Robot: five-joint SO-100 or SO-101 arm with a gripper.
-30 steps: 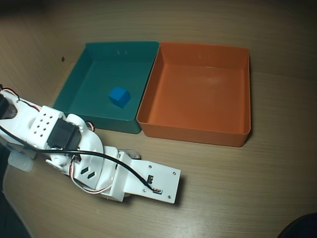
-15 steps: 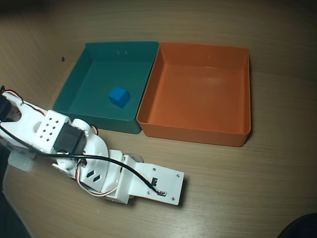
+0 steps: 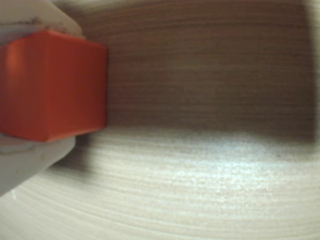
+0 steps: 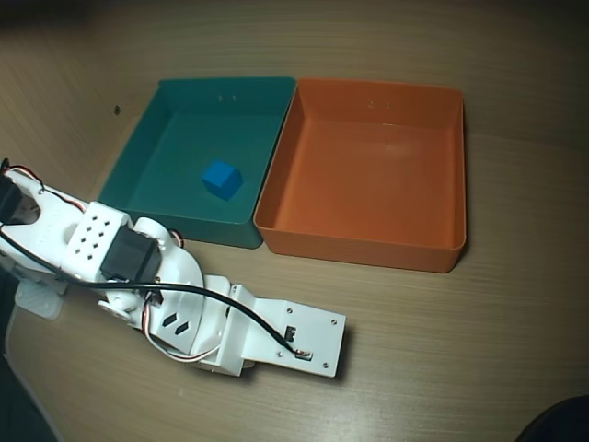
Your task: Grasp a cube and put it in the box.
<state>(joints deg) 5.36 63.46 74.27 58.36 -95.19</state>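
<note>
Wrist view is showing one orange cube (image 3: 50, 85) sitting pinched between the white jaws of the gripper (image 3: 35, 85) above the table (image 3: 210, 165). Overhead view is showing two trays: one empty orange box (image 4: 368, 175), one teal tray (image 4: 184, 138) holding one blue cube (image 4: 221, 179).

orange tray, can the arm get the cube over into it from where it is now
Probably yes. The wrist view shows the orange cube between the white fingers, and overhead only bare table lies between the arm and the empty orange tray; its low wall needs a lift.
</note>
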